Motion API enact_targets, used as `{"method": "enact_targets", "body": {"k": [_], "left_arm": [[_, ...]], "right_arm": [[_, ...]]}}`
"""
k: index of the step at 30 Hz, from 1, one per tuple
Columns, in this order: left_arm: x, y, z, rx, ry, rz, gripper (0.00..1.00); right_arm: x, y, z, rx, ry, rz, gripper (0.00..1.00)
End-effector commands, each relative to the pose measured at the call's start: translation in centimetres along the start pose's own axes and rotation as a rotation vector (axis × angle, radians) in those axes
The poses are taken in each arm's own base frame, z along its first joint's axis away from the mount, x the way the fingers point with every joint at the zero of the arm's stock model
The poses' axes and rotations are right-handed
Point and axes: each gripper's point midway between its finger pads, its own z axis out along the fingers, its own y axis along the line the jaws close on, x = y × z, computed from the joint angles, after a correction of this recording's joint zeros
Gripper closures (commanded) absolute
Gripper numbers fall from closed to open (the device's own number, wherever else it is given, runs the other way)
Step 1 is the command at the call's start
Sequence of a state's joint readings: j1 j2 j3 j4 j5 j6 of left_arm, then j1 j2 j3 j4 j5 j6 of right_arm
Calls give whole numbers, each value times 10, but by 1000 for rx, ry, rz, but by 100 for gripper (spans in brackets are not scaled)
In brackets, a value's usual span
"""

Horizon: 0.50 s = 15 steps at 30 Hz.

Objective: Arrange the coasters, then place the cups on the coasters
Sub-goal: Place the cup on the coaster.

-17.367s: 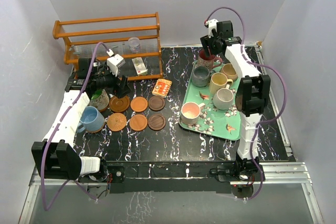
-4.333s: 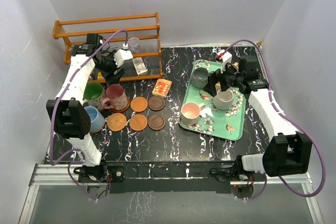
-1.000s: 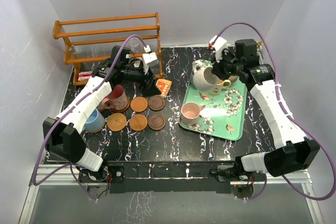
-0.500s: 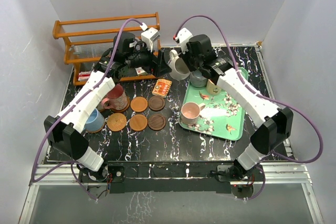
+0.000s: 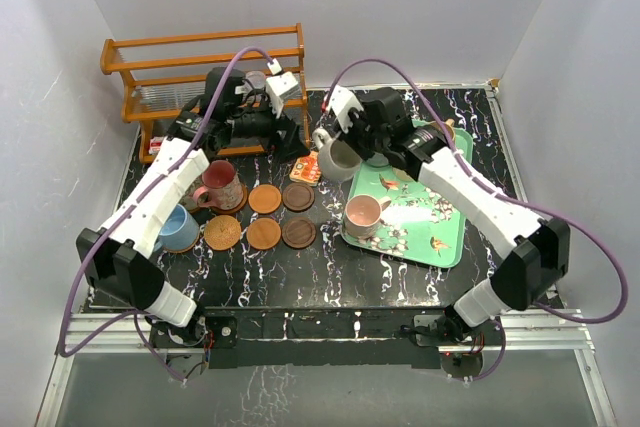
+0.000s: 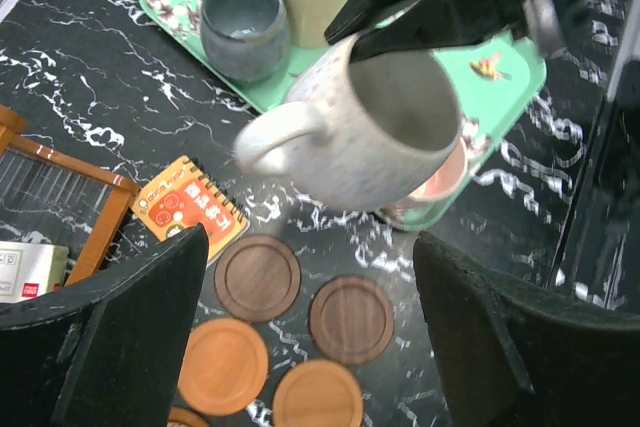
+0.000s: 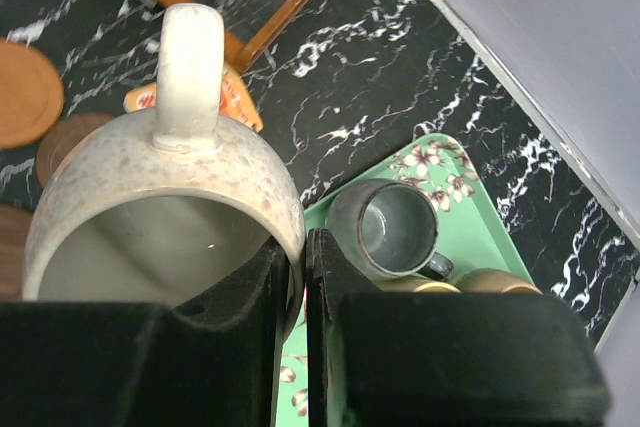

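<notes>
Off-white mug point(image 5: 338, 155), lifted off the tray point(image 5: 445, 239), is travelling toward six o'clock, right gripper point(image 7: 303, 247) pinching its rim, left gripper point(image 6: 308, 247) spread, seemingly for handover.

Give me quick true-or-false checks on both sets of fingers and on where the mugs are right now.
1. The right fingers pinch the rim of the off-white mug. True.
2. The left fingers are shut on the maroon mug. False: they stand open, holding nothing; the maroon mug stands untouched.
3. The pink mug is off the green tray. False: it stands on it.
4. The grey mug is on the green tray. True.
</notes>
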<state>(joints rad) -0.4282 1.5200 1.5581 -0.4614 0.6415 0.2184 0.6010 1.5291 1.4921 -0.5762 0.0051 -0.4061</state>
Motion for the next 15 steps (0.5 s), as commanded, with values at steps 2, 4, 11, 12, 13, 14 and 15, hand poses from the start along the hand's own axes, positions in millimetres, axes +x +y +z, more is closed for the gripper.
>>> {"method": "enact_targets", "body": {"k": [2, 4, 11, 12, 13, 14, 15], "left_arm": [[16, -34, -37, 216, -3, 285, 21], [26, -38, -38, 266, 7, 335, 22], [28, -64, -34, 459, -74, 361, 26], [26, -68, -33, 483, -87, 357, 28], [26, -72, -32, 507, -95, 350, 29], [26, -75, -31, 522, -97, 346, 31], [28, -79, -30, 538, -96, 342, 33]], "right_arm": [[-58, 25, -61, -174, -300, -199, 100], [-57, 41, -69, -265, -319, -234, 100], [-58, 67, -82, -421, -348, -289, 100], [-58, 68, -83, -428, -350, -290, 100], [-59, 68, -83, -433, -351, -287, 100], [-60, 69, -83, -438, -353, -285, 100], [-61, 69, -83, -443, -355, -283, 100]]}}
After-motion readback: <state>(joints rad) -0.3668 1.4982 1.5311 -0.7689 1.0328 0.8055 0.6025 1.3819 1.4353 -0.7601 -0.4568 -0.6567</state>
